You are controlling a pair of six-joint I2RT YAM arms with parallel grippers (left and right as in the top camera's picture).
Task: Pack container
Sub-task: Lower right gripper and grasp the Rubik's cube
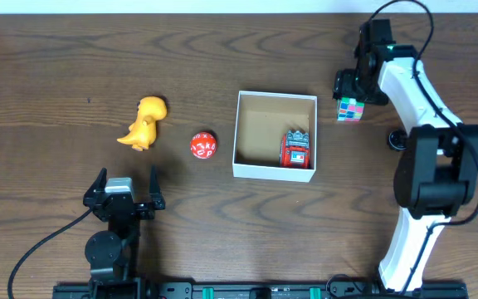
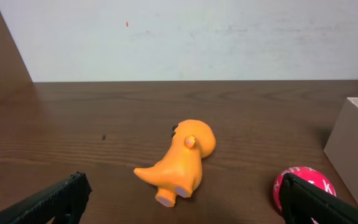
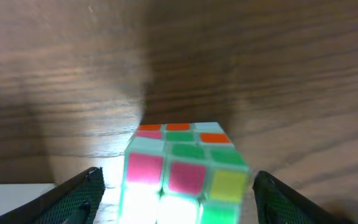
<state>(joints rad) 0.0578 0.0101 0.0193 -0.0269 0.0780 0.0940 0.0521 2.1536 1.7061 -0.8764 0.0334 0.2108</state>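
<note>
The container [image 1: 272, 172], a white-walled square box with a brown inside, stands mid-table and holds a red toy [image 1: 297, 149] in its near right corner. A colourful puzzle cube [image 1: 351, 109] sits on the table to its upper right. My right gripper [image 1: 348, 93] is open over the cube; in the right wrist view its fingers [image 3: 176, 193] flank the cube [image 3: 182, 171] with gaps on both sides. A yellow dinosaur [image 1: 145, 122] and a red ball [image 1: 203, 145] lie left of the container. My left gripper [image 1: 127, 176] is open and empty, below the dinosaur [image 2: 182, 158].
In the left wrist view the red ball [image 2: 300, 186] sits by my right finger and the container's white wall [image 2: 353, 146] stands at the right edge. A pale wall rises behind the table's far edge.
</note>
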